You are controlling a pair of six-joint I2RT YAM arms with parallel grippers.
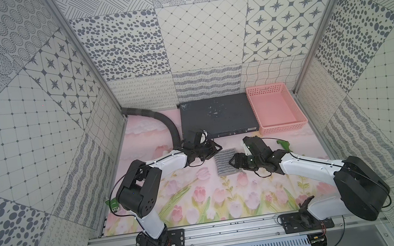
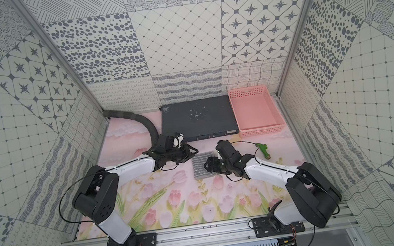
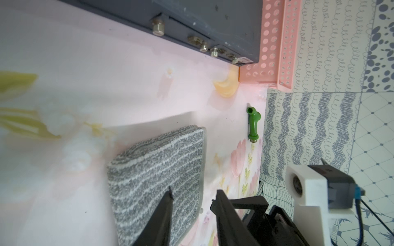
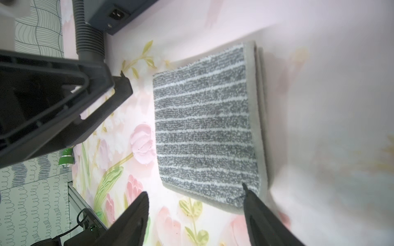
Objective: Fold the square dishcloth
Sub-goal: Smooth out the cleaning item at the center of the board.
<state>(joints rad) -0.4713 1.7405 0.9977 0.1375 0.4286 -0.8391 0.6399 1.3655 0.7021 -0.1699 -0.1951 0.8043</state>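
Left claw (image 3: 193,189) n right claw (image 4: 195,188) both apart, holding nothing, tips right by the folded square dishcloth (image 1: 225,162), so 1 snag prob flips it open.

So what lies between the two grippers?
The folded grey cloth, flat on the mat, with the left gripper on one side and the right gripper on the other. Both top views show it.

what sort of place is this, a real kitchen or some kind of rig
Most likely a robot test booth, not a kitchen: printed pattern panels wall in a small cell, a left arm and right arm are bolted to an aluminium rail, and the floor is a flowered mat.
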